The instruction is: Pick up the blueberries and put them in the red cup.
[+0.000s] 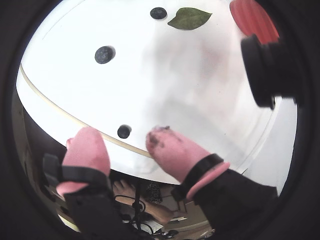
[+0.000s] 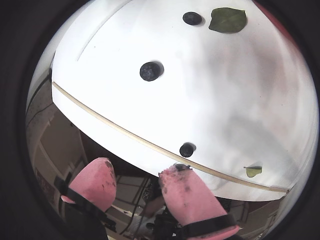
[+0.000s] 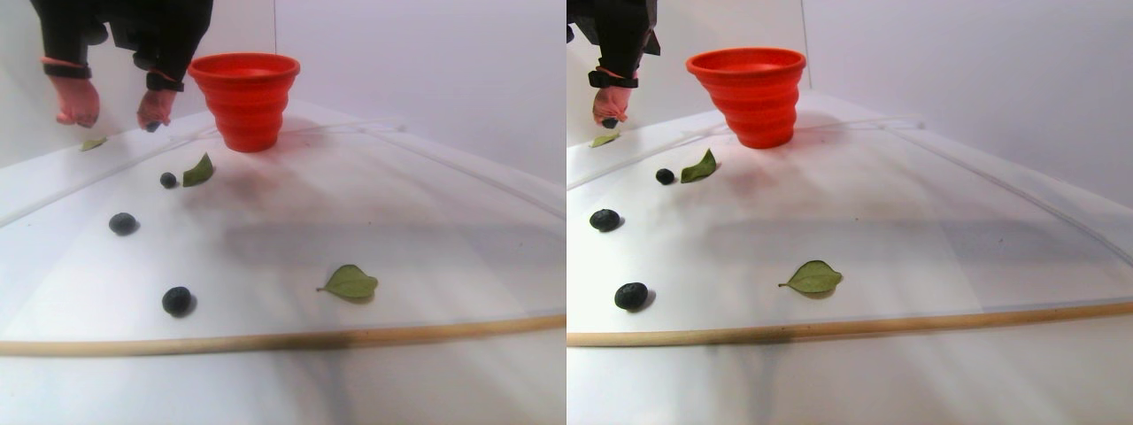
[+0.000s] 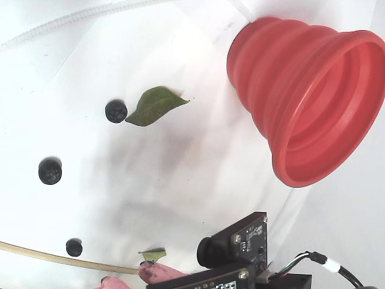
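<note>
While my end effector [image 1: 124, 142] hangs just above the table [image 1: 200, 90] with its two pink fingers [image 1: 172, 150] spread and nothing between them, the nearest blueberry [image 1: 124, 131] sits right by the pale wooden strip [image 1: 60, 112], and that strip is my landmark. In one wrist view the berry lies just on the table side of the strip, almost centred in the gap between my fingertips and slightly ahead of them. In the other wrist view the same berry [image 2: 187, 149] sits just ahead of the stained finger [image 2: 187, 192], so I judge the gap may need a small shift toward that finger before I lower and close. A round berry has no long axis to line up with, so only the centring matters.

Further from the strip, a second blueberry [image 1: 104, 54] rests alone on open white table. Beyond that, a third blueberry [image 1: 158, 13] lies just beside a green leaf [image 1: 189, 18]. A small leaf [image 2: 253, 171] also lies near the strip, off to the side of my target.

Farthest from the strip stands the red cup [image 4: 304, 99], upright, well apart from the berry I am over. The stereo pair view shows one more blueberry [image 3: 177, 300] beside another strip on the table
</note>
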`<state>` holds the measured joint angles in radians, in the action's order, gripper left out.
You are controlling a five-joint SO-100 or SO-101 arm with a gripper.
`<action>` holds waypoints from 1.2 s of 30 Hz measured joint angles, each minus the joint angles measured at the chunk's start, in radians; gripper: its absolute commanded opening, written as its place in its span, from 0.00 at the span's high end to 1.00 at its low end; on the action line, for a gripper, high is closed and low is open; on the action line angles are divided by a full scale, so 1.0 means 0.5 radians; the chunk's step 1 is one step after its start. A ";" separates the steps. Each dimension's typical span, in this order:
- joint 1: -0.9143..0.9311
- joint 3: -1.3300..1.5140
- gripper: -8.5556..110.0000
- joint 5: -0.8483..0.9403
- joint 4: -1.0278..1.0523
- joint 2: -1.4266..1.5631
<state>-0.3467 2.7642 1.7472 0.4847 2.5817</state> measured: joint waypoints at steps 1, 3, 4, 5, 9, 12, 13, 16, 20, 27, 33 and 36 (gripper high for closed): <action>0.000 0.000 0.78 0.000 -0.043 -0.037; -0.006 0.000 0.78 0.000 -0.126 -0.123; -0.015 0.000 0.78 0.000 -0.163 -0.163; -0.025 0.000 0.78 0.000 -0.196 -0.199; -0.049 0.000 0.78 -0.021 -0.255 -0.245; -0.067 0.000 0.78 -0.043 -0.298 -0.298; -0.074 0.000 0.78 -0.043 -0.322 -0.337; -0.092 -0.006 0.78 -0.043 -0.430 -0.485; -0.101 -0.040 0.78 -0.067 -0.515 -0.712; -0.101 -0.046 0.78 -0.067 -0.629 -0.828; -0.101 -0.046 0.77 -0.092 -0.788 -0.997; -0.101 -0.058 0.77 -0.117 -0.868 -1.049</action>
<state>-0.3973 2.7351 1.6889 0.0506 2.0571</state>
